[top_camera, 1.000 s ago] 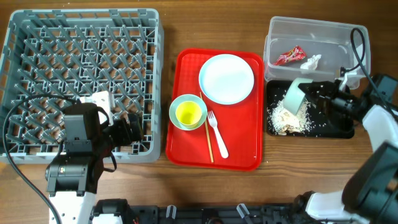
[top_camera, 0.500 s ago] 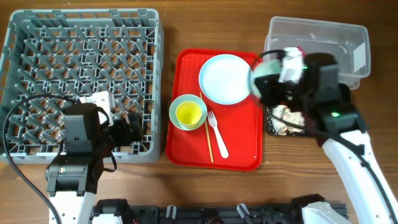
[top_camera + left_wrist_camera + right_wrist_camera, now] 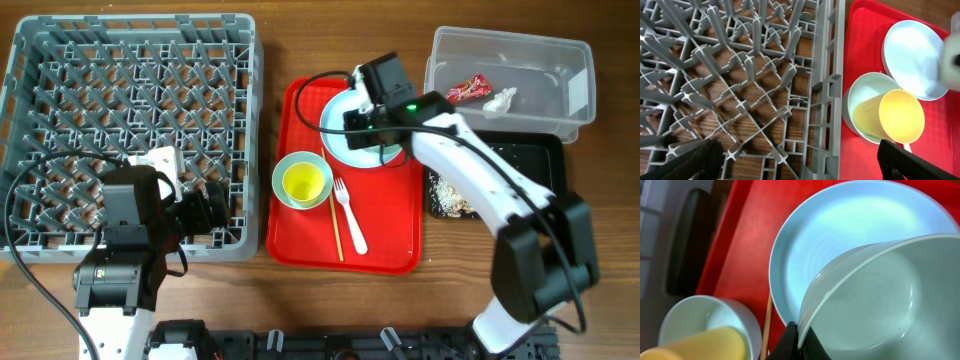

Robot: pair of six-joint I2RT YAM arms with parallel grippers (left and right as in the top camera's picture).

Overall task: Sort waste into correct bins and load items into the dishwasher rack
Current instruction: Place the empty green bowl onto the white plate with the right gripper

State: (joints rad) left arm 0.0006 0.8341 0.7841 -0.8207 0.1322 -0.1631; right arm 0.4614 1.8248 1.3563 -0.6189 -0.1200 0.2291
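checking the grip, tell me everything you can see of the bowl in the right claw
The pale mint-green bowl looks smooth and glossy, empty inside. It is tilted, its opening toward the wrist camera. The right claw pinches its rim at the lower left, a dark finger on each side. It hangs over the white plate on the red tray; whether it touches the plate cannot be told.

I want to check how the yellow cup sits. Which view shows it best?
The left wrist view: the yellow cup shows its side and mouth inside a mint bowl. Overhead shows only its round top; the right wrist view catches an edge.
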